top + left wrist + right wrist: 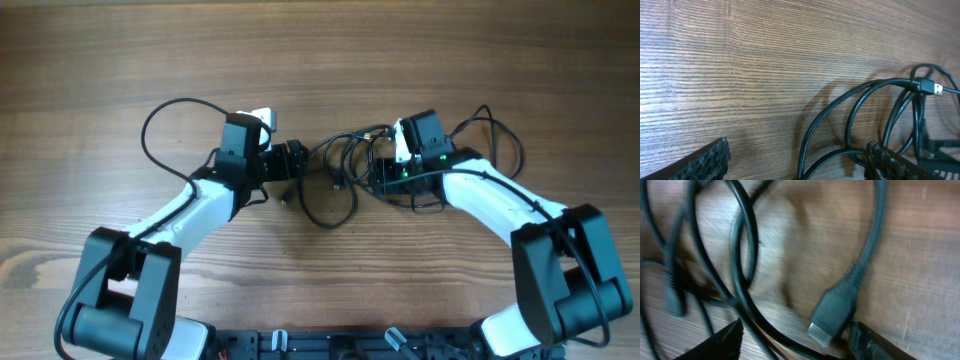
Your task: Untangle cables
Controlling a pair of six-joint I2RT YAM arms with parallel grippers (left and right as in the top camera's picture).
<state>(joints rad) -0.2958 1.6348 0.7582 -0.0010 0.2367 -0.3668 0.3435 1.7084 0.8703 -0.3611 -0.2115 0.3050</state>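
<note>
From overhead you see the cables [343, 160] lying as loose black loops on the desk [320, 50], between your two arms. The fingers look too small there to judge. Your left wrist view settles one side: the left fingers [707, 159] stand wide apart, gripping nothing. One sits just beside a cable loop, and a white-tipped connector [935, 89] lies farther off. Your right wrist view shows the right fingers [722, 342] apart too, with a dark plug [832, 312] just beside one of them, unclamped. The desk's brown wood grain fills every view.

Overhead top-down; wrist cams close, sharing cables [345, 170].
</note>
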